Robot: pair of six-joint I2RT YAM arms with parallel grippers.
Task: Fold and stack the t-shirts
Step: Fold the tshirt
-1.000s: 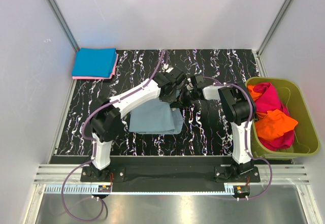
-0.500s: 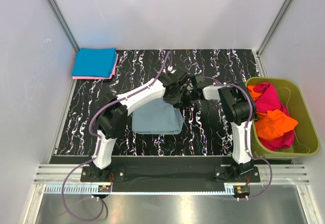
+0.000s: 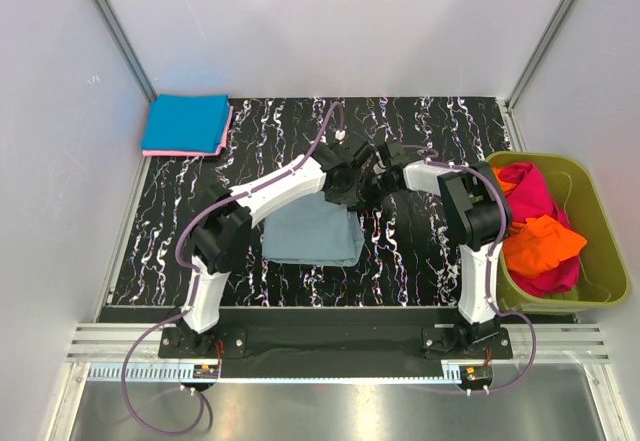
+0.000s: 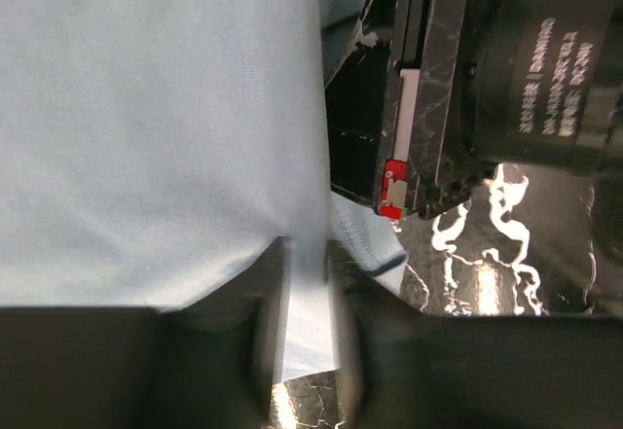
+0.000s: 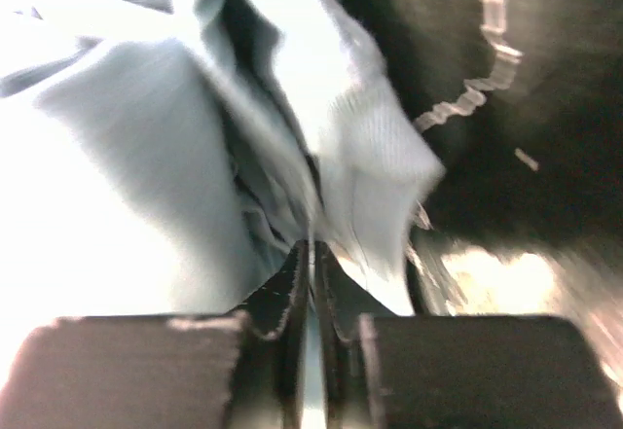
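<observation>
White panel walls close in a black counter [image 3: 420, 251] veined with white. At its middle the left end effector [image 3: 345, 187] and the right end effector [image 3: 366, 187] meet tip to tip over the far right corner of the folded grey-blue t-shirt [image 3: 310, 236]. The rest of that shirt lies flat just on the near side of both.

In the left wrist view the jaws stand a little apart with a strip of the cloth in the gap. In the right wrist view the fingers are pinched onto a bunched fold of it.

Well to the left and farther back, a bright blue t-shirt [image 3: 185, 121] lies folded on a pink one [image 3: 180, 152]. Well to the right, an olive-green tub [image 3: 600, 296] holds a magenta t-shirt [image 3: 530, 186] and an orange t-shirt [image 3: 540, 241].
</observation>
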